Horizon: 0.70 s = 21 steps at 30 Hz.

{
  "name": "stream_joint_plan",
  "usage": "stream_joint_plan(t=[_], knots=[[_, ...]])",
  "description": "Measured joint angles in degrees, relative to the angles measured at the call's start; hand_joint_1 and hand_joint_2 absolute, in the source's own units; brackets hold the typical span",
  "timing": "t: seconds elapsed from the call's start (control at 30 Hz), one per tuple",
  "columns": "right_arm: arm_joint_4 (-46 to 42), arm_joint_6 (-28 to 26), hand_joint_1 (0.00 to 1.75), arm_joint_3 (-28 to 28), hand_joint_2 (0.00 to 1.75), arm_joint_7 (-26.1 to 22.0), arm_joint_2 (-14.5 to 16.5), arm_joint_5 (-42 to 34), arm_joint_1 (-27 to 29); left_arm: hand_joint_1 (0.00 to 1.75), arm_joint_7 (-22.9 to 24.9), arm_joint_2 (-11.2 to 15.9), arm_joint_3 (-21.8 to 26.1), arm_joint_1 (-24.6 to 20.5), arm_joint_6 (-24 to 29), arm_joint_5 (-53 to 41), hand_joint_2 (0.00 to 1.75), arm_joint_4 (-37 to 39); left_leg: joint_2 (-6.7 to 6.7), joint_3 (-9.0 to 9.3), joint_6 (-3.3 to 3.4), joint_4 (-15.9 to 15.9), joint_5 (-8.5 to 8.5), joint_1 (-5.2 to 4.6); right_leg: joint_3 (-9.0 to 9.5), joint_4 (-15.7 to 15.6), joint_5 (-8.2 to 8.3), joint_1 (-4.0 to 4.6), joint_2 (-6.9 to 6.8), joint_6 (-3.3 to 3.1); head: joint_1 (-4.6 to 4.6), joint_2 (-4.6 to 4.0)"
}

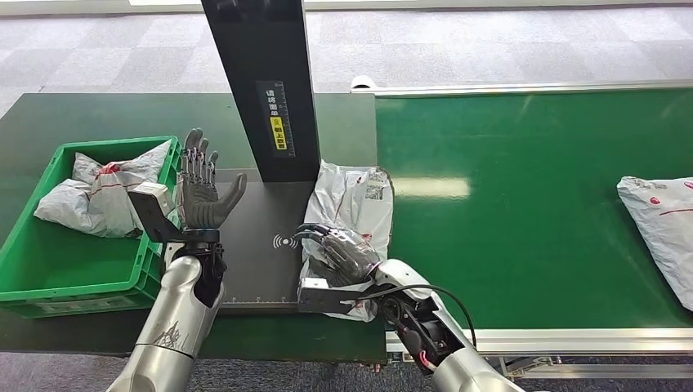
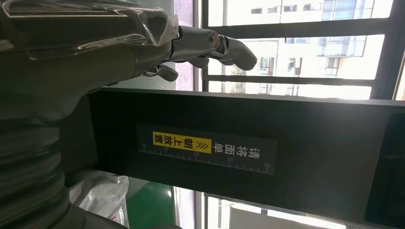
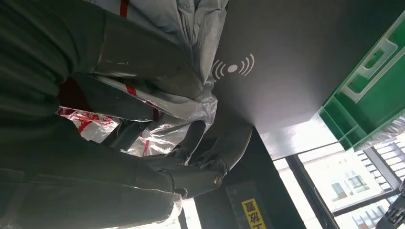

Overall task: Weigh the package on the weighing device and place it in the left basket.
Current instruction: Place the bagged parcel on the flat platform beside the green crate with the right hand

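Observation:
The package is a crumpled grey plastic mailer with red marks, lying at the right edge of the black scale plate, partly over the belt's edge. My right hand grips its near end, thumb on one side and fingers curled round the other; in the right wrist view the package bunches between thumb and fingers of the hand. My left hand is raised over the plate's left side, fingers spread and holding nothing. The green basket stands left of the scale.
The scale's black post rises behind the plate, close to both hands. Grey packages lie in the basket's far end. Another mailer lies on the green conveyor belt at far right. The table edge runs along the front.

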Motion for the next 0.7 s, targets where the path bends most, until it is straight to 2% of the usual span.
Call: stream_joint_plan(t=[0.1,0.17,0.3,0.43,0.53,0.57,0.67,0.7], knots=[[0.8,-0.4,1.75,0.4,1.75,-1.1,0.1,-0.5,-0.2,0.0,-0.2,0.0,-0.1,-0.1,0.0,0.4,1.75,0.7,0.0,0.01,0.0,0.0,0.0,0.0,0.0,0.0,0.0,0.0,0.0,0.0,0.0,0.0],[1.1,-2.2,1.75,0.4,1.75,-3.6,0.1,-2.2,-0.1,0.0,-0.4,0.0,-0.2,-0.1,0.0,0.7,1.75,0.9,0.0,0.01,0.0,0.0,0.0,0.01,-0.01,0.0,0.0,0.01,0.0,0.0,-0.01,-0.01],[-0.6,-5.4,1.75,-0.9,1.75,-9.0,0.1,-10.8,0.7,0.0,-0.6,0.0,-0.5,-0.1,0.1,1.0,1.75,1.1,0.0,0.01,0.0,0.0,0.0,0.01,-0.02,0.0,0.0,0.02,0.0,0.0,-0.01,0.0],[-5.2,-8.6,1.75,-2.0,1.75,-9.8,-0.6,-20.3,1.8,0.0,-0.6,0.0,-0.9,-0.1,0.3,1.3,1.75,1.5,0.01,0.01,0.0,0.0,0.0,0.01,-0.02,0.0,0.0,0.01,0.01,0.0,0.0,0.0],[-7.3,-11.8,1.75,-2.6,1.75,-9.9,-1.2,-24.2,2.2,0.0,-0.7,0.0,-1.2,-0.2,0.5,1.7,1.75,1.9,0.01,0.01,0.0,0.0,0.0,0.0,-0.02,0.0,0.0,0.0,0.01,0.0,0.01,0.0],[-7.9,-12.4,1.37,-2.8,1.75,-9.9,-1.4,-25.1,2.3,0.0,-0.8,0.0,-1.3,-0.2,0.6,1.8,1.75,2.1,0.01,0.01,0.0,0.0,0.0,0.0,-0.02,0.0,0.0,0.0,0.01,0.0,0.0,0.0],[-9.2,-13.4,0.06,-3.1,1.75,-9.9,-1.9,-26.6,2.6,0.0,-0.9,0.0,-1.6,-0.3,0.7,1.9,1.75,2.6,0.01,0.02,0.0,0.0,0.0,0.0,-0.02,0.0,0.01,0.0,0.02,0.0,-0.01,0.0],[-9.4,-13.6,0.0,-3.2,1.75,-9.9,-2.1,-27.2,2.7,0.0,-0.9,0.0,-1.7,-0.3,0.7,2.0,1.75,2.8,0.01,0.02,0.0,0.0,0.0,0.0,-0.02,0.0,0.01,0.01,0.02,0.0,-0.02,0.0]])
